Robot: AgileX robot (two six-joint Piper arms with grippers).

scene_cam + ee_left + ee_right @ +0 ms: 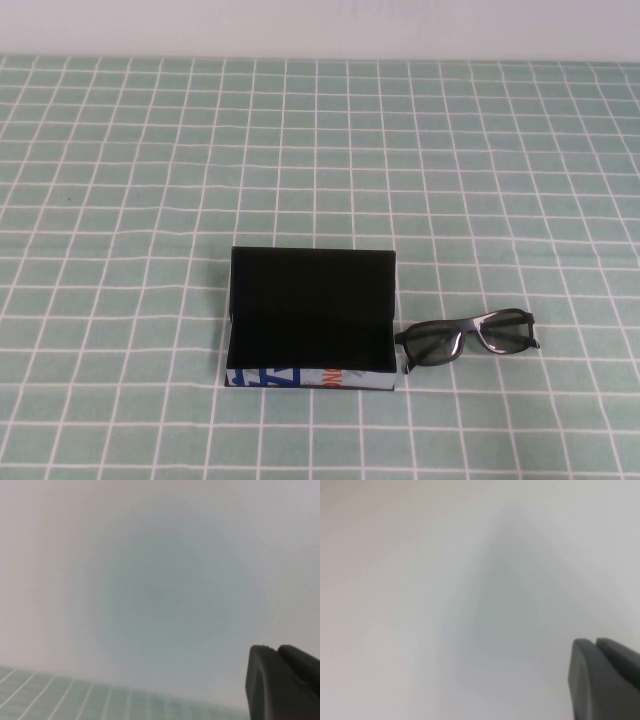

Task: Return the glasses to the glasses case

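Note:
The glasses case [308, 312] lies open in the high view, at the middle front of the table, black inside, with its printed white strip along the near side. The black glasses [470, 338] lie folded on the cloth just right of the case, one end next to its right front corner. Neither arm shows in the high view. My left gripper [276, 649] shows only in the left wrist view, fingers together, empty, facing a pale wall above the cloth. My right gripper [595, 642] shows only in the right wrist view, fingers together, empty, facing the pale wall.
A green cloth with a white grid [150, 180] covers the table. A pale wall [320, 25] runs along the far edge. A strip of the cloth also shows in the left wrist view [60, 700].

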